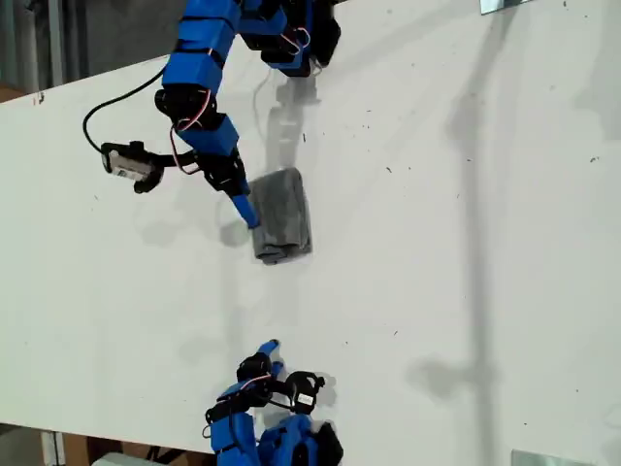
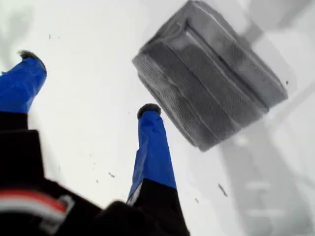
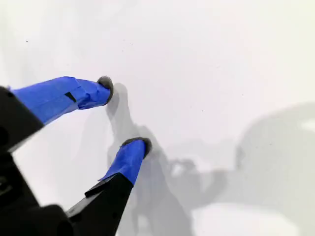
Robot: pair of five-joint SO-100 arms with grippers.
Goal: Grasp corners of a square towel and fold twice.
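A grey striped towel (image 1: pixel 281 216) lies folded into a small, thick rectangle on a white table (image 1: pixel 466 243), a little toward the exterior view's left of the table's middle and nearer the top of that view. Its thin pale stripes run along the folded layers, and the stacked edges show on the side seen in the first wrist view (image 2: pixel 209 73).

My first gripper (image 1: pixel 245 209) reaches down from the arm at the top of the exterior view, its blue tip just beside the towel's edge on the exterior view's left. In the first wrist view its jaws are spread wide with nothing between them (image 2: pixel 88 91); one dark-padded fingertip (image 2: pixel 148 110) sits close to the folded cloth, but is held above it, not touching. The other fingertip is well apart from the cloth, over bare table.

My second gripper (image 1: pixel 270 347) belongs to the arm at the bottom edge of the exterior view, well apart from the towel. Its jaws are parted and hold nothing, the dark pads pointing at bare white tabletop (image 3: pixel 125 113), where soft grey shadows fall.

A black cable (image 1: pixel 114 101) loops across the table near the upper arm, at the exterior view's left.
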